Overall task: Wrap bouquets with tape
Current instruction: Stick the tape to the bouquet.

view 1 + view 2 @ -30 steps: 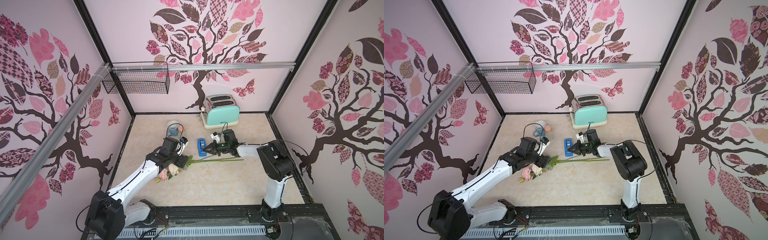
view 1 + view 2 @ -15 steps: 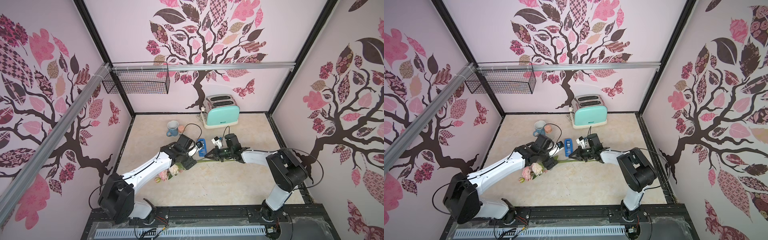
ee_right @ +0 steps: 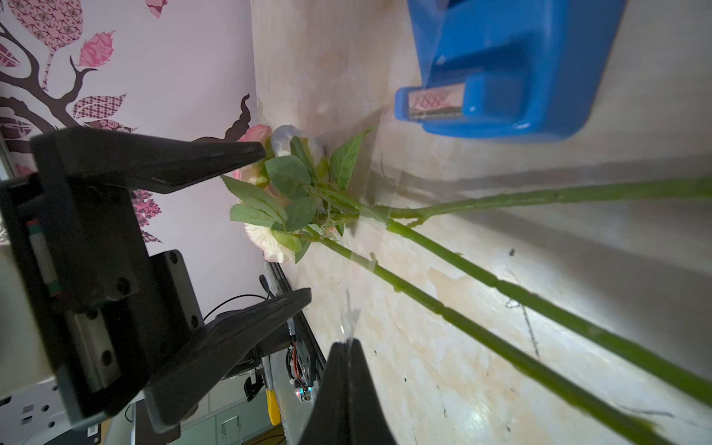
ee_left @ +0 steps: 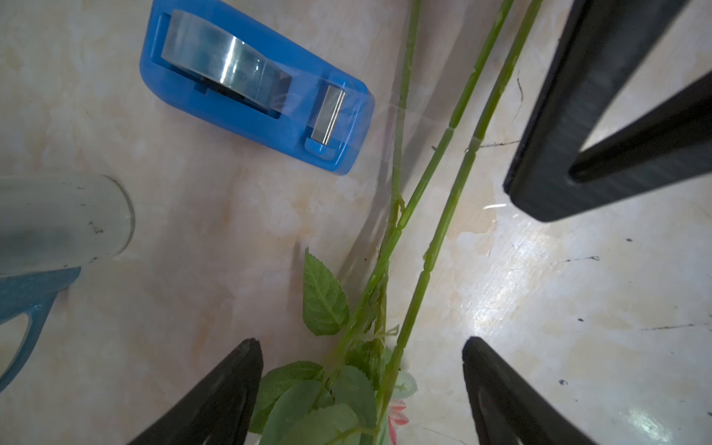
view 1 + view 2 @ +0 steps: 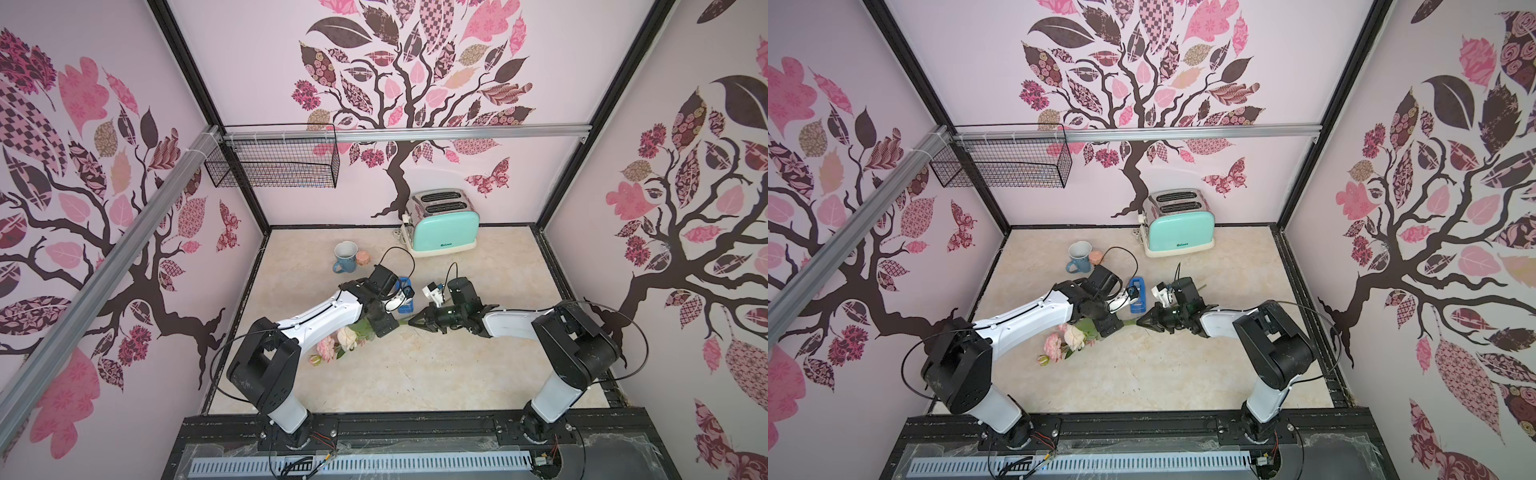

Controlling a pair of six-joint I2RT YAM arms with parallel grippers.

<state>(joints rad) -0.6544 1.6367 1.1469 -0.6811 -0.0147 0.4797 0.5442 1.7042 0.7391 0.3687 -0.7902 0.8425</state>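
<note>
Taping step: left fingers (image 4: 227, 389) stand open astride the bouquet stems (image 4: 427, 173), right fingers (image 3: 346, 385) closed, apparently pinching a tape strip (image 3: 351, 316) from the dispenser (image 4: 246, 127); next, wind it round the stems.

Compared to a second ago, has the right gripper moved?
Yes. In both top views the right gripper has drawn away from the toaster toward the near edge, from beside the dispenser to just in front of it.
</note>
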